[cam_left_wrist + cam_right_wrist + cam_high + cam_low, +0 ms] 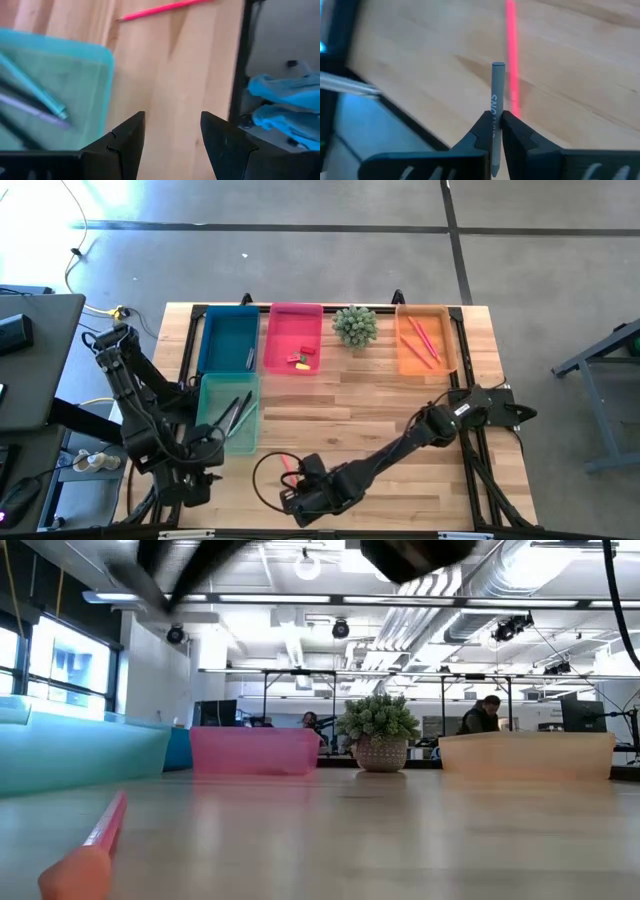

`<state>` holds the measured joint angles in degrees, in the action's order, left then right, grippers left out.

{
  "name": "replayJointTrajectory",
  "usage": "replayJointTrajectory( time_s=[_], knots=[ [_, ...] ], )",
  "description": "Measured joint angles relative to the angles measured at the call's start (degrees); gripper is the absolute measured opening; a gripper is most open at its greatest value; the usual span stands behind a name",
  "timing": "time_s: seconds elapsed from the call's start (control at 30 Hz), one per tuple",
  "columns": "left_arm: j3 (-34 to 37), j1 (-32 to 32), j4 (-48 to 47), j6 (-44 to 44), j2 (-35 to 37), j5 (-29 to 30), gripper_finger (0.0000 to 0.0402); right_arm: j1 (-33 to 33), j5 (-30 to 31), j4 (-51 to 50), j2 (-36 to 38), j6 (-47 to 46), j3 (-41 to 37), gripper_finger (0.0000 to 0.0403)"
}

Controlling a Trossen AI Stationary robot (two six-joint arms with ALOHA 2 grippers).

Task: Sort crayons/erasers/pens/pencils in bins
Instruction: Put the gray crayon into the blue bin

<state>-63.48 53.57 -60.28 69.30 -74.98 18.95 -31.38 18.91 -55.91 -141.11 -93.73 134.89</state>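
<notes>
Right wrist view: grey stick (496,107) pinched upright between right claw (495,127) fingers.

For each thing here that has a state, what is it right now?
Left gripper: open, empty, beside the pale teal translucent bin.
Right gripper: shut on a thin grey stick.
Loose salmon-pink pencil: lying flat on the wooden table.
Orange translucent bin: holds pink pencils.

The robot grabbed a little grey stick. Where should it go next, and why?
Probably lift and carry it toward the dark blue plastic bin, which seems to be for crayons like this one. The right pincer is shut on the short grey stick, low over the wooden table, beside a loose pink pencil.
</notes>
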Motion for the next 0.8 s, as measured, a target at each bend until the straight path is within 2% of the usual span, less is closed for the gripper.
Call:
replayJointTrajectory(
  time_s=[0.27, 0.6, 0.8],
  knots=[
    [0.02, 0.18, 10.44, -8.3, 0.0, 3.75, 0.0168, -0.91, 7.75, 7.71, 3.8, 9.33, 0.04, 0.0012],
    [0.04, -1.88, 20.24, -20.19, 0.0, 4.95, 0.0163, -0.44, 10.51, 23.37, 4.98, 28.19, 0.04, 0.0012],
    [0.04, -3.87, 23.74, -24.19, 0.0, 4.91, 0.0163, -0.51, 10.99, 27.48, 6.42, 38.55, 0.04, 0.0012]
  ],
)
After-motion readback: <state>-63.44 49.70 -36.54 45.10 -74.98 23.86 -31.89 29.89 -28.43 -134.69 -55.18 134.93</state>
